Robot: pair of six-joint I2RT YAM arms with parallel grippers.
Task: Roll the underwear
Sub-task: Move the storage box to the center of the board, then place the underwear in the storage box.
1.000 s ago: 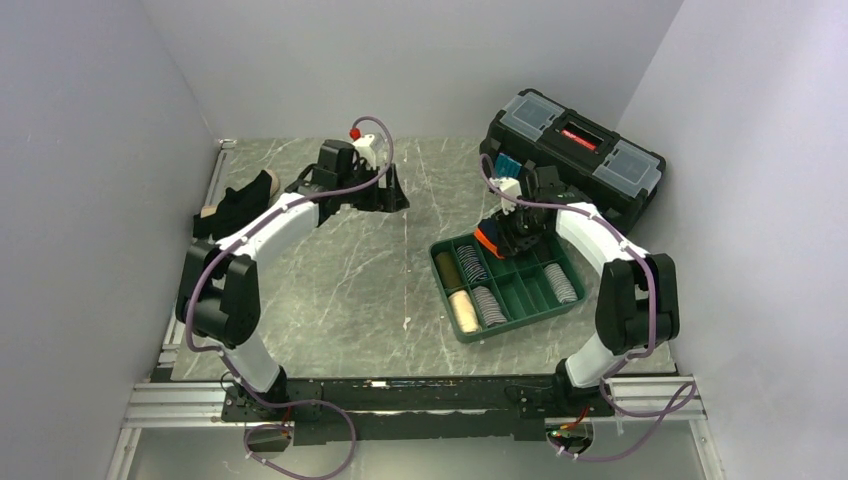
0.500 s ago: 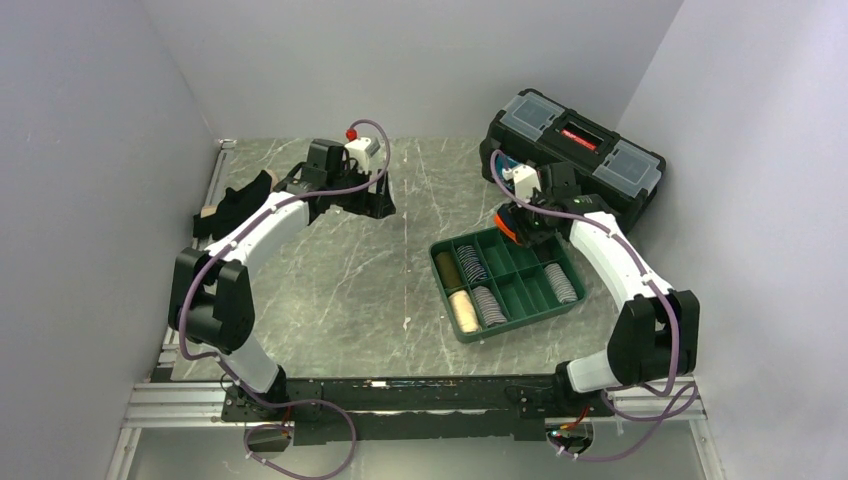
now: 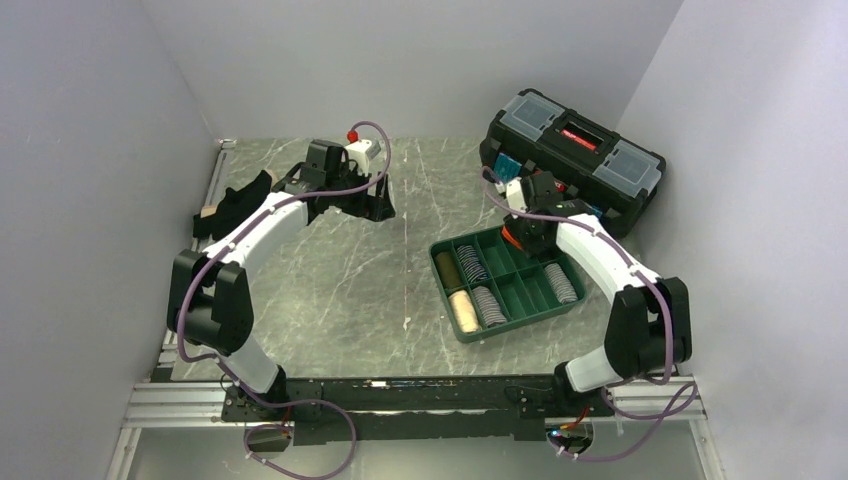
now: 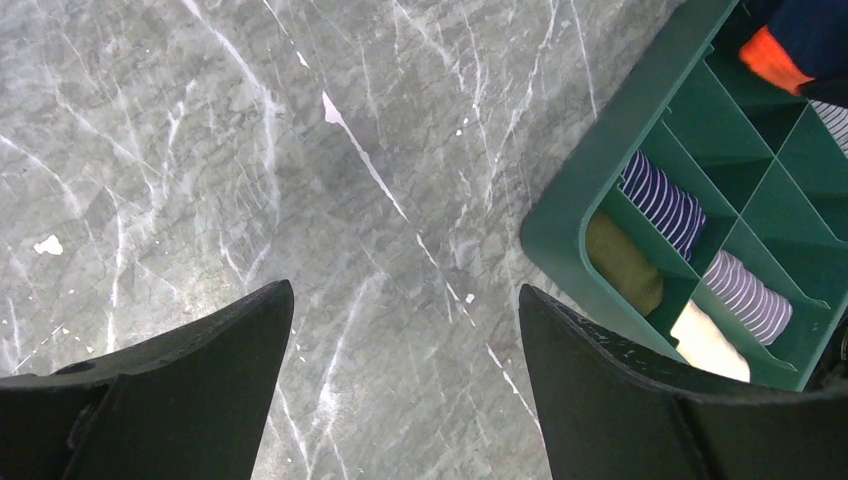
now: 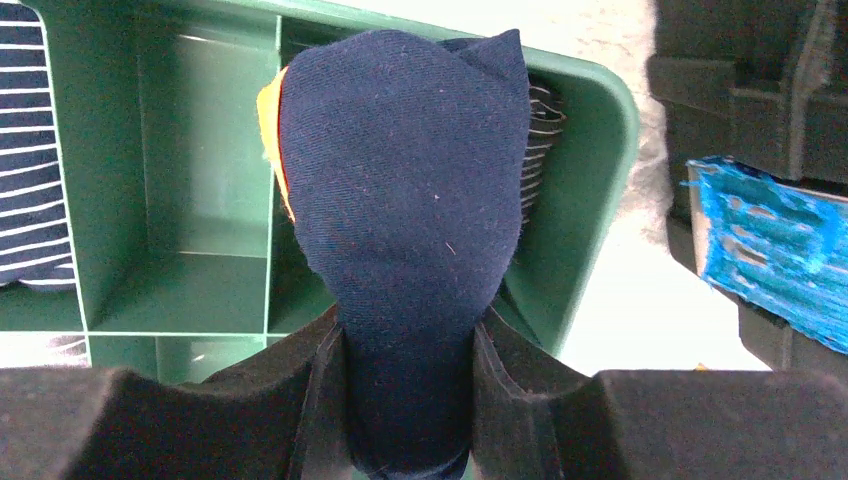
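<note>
**Left claw (image 4: 405, 300) released, right claw (image 5: 410, 345) grasping rolled navy underwear (image 5: 405, 170)**

Left jaws hang spread over veined marble-look tabletop (image 4: 180, 150). Soft orange-banded cloth hovers above the partitioned green tray's (image 5: 600, 110) far edge, toolbox (image 3: 575, 150) just beyond.

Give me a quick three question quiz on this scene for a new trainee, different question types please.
1. True or false: the left pincer is shut on cloth.
2. The right pincer grips: A) a striped roll; B) a dark navy cloth roll with an orange edge; C) nothing.
3. Where does the loose black cloth garment with a tan band lie?
Key: 1 false, open over the grey marble table. 2 B. 3 At the table's left edge, outside the green plastic compartment tray.
</note>
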